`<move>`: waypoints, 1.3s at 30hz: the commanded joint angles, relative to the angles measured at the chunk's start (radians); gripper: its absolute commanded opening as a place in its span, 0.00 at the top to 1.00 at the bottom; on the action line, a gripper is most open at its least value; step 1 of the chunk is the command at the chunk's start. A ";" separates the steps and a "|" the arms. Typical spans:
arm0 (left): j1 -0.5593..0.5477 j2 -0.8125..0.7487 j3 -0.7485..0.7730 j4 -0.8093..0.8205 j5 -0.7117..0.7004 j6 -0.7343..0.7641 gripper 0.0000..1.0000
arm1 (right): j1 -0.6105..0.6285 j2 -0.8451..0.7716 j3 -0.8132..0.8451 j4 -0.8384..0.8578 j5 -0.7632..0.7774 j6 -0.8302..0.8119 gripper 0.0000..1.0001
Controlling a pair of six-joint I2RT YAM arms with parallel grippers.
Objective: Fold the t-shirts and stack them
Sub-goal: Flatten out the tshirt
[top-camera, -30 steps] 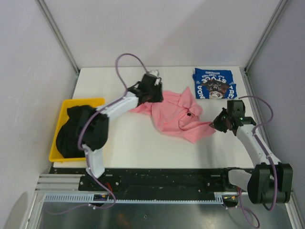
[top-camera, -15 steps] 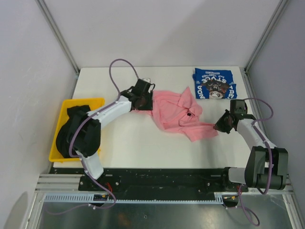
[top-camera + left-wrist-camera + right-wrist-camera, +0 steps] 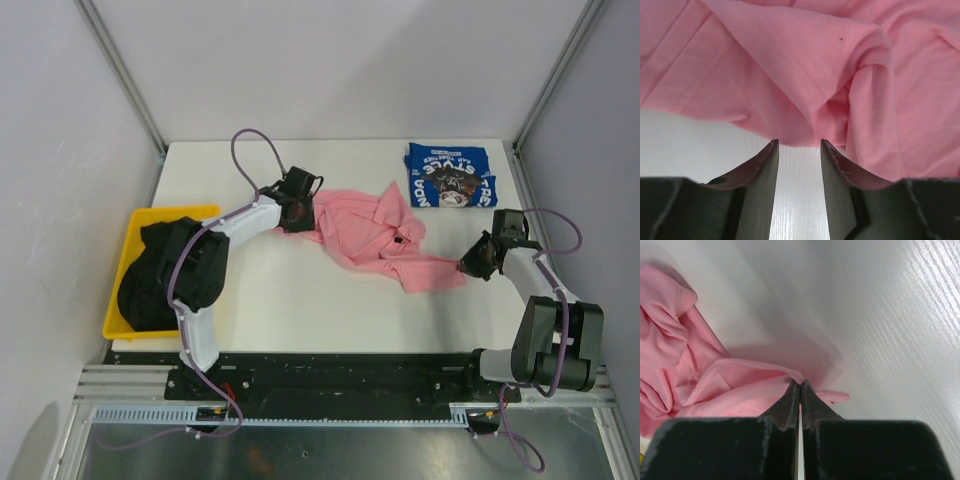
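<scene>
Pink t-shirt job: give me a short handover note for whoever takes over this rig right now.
Left gripper: open, tips at the pink t-shirt's left edge, nothing clamped.
Right gripper: shut on the pink t-shirt's right corner.
Pink t-shirt: crumpled, mid-table.
Blue t-shirt: folded, far right.
Black t-shirts: heaped in the yellow bin.
Done: blue one folded.
Left: spread and fold pink, fold the black ones, stack all.
</scene>
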 commanded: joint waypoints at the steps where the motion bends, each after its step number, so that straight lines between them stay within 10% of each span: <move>1: 0.021 0.041 0.085 0.024 0.013 -0.027 0.56 | -0.013 -0.001 -0.009 0.036 -0.003 -0.019 1.00; 39: 0.054 0.108 0.136 0.042 0.047 -0.070 0.53 | -0.017 0.009 -0.015 0.054 -0.027 -0.034 1.00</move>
